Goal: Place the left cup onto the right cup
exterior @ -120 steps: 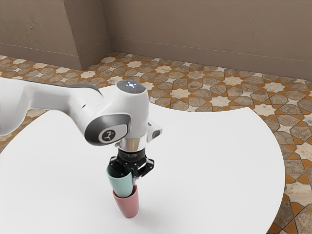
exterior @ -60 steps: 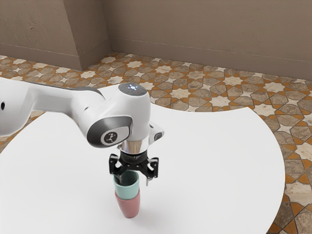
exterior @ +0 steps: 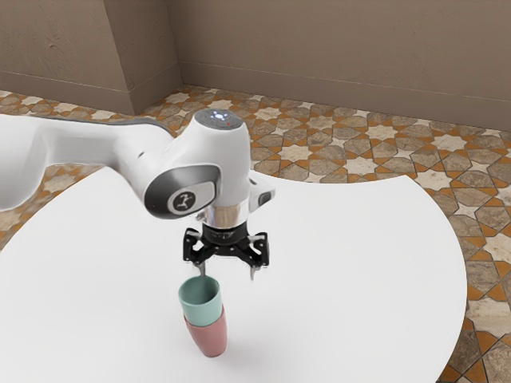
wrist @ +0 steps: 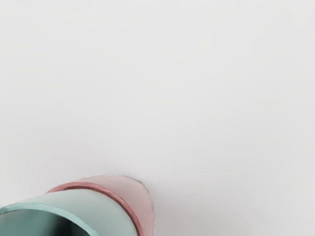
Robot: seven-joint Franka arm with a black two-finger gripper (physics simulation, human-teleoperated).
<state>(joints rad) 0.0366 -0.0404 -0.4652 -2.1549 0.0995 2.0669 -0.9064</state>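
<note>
Lifted clear, the end effector (exterior: pixel 229 275) hangs spread apart above teal cup (exterior: pixel 200 300) nested mouth-up in pink cup (exterior: pixel 209 339).

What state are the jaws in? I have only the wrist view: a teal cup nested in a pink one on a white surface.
Observer: In the exterior view the jaws hang open above the teal cup, gripping nothing.
Operator: Does the stack sit straight?
Observer: Not quite. The pink cup stands on the table, and the teal cup in it leans slightly toward the exterior view's left.
</note>
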